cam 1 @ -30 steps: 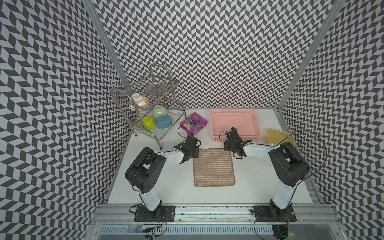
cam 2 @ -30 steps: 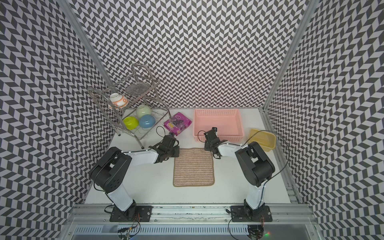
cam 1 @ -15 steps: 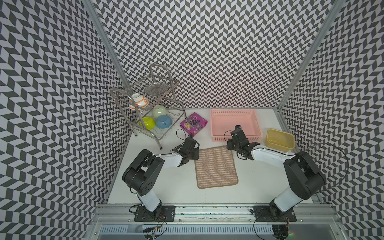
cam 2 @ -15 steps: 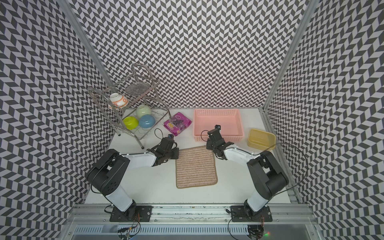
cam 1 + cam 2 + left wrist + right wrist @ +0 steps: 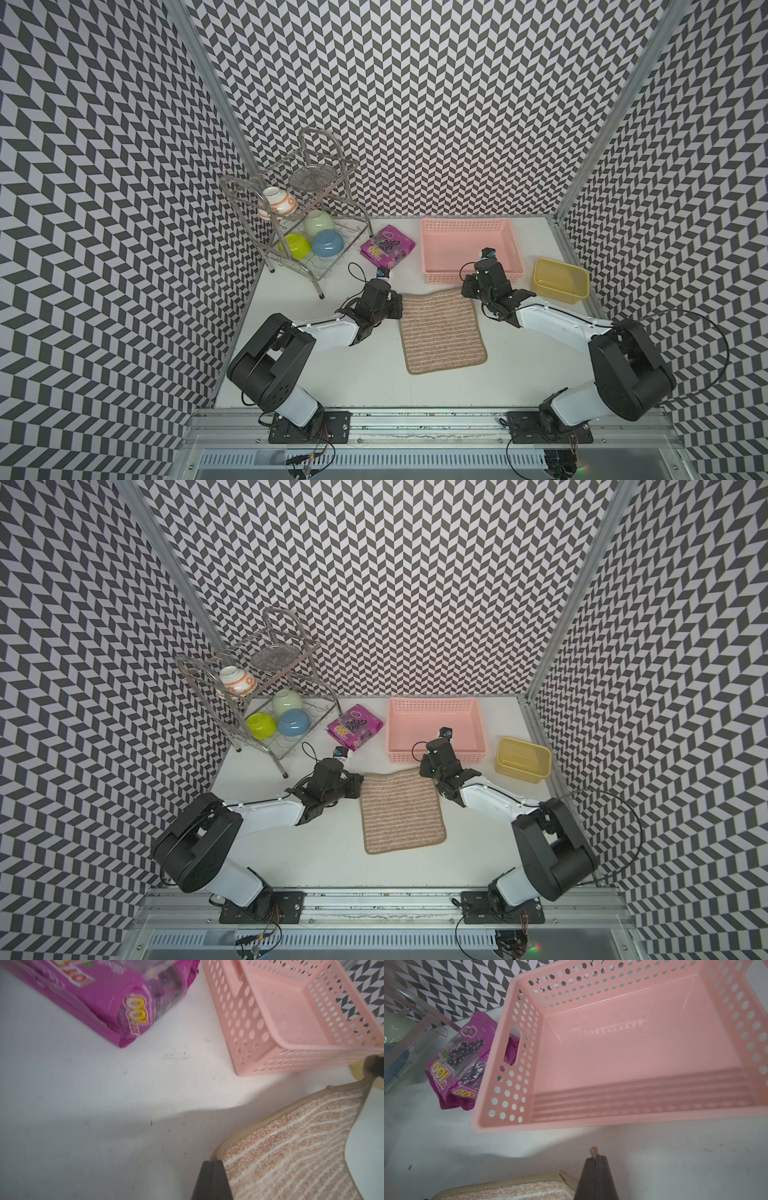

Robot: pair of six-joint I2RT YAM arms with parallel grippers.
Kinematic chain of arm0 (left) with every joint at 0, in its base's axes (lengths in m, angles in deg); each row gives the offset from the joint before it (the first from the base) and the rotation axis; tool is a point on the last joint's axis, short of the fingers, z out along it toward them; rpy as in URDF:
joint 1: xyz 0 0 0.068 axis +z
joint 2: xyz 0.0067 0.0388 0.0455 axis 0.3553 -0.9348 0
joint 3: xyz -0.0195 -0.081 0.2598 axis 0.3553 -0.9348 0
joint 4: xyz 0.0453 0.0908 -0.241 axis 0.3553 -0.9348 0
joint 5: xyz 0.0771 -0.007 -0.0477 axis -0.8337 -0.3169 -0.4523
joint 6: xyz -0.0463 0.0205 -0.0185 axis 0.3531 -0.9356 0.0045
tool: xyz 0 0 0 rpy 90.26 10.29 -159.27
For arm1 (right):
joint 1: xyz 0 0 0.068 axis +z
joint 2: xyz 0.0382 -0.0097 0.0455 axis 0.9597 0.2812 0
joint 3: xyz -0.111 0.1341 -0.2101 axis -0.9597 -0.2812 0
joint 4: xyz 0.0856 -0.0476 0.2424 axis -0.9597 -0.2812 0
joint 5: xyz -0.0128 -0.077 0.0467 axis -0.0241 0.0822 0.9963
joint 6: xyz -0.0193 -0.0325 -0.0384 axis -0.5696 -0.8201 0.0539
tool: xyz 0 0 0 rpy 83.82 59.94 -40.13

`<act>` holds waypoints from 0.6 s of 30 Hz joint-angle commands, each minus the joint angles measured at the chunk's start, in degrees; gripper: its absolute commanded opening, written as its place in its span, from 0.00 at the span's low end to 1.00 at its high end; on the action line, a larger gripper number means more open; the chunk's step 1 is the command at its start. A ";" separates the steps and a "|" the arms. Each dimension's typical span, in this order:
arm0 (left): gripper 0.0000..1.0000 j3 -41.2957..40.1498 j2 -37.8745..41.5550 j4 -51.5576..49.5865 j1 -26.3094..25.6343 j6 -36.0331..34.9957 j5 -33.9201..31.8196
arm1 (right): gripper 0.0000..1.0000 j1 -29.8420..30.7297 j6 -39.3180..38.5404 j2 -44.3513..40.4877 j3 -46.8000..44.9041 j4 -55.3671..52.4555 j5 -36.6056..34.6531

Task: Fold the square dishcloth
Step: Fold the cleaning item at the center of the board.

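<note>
Left gripper [image 5: 212, 1165]: jaws pressed together, pinching corner of square dishcloth [image 5: 291, 1147] at tips
Right gripper [image 5: 595, 1160]: jaws likewise closed, clamped on neighbouring corner; small corner loop [image 5: 593, 1150] pokes out just past tips
Cloth edge stretches between both jaws, rest slopes down toward white table [image 5: 365, 374], running back from jaws toward arm bases
Just beyond right jaws: pink perforated basket [image 5: 517, 1084]
Beyond left jaws: purple snack bag [image 5: 116, 1001], basket beside it
</note>
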 commanded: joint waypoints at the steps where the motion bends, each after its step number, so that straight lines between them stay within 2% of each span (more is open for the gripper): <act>1: 0.00 -0.65 1.25 5.53 -0.39 -1.84 -0.16 | 0.00 -1.07 -0.57 -0.50 0.04 3.69 1.10; 10: 0.00 -5.18 0.79 17.32 -0.20 -4.58 -2.95 | 0.00 -3.35 -0.01 -2.22 -4.24 10.53 4.21; 18: 0.00 -4.64 -1.89 22.84 -0.04 -6.74 -3.40 | 0.00 -5.02 0.47 -2.56 -5.35 12.10 5.77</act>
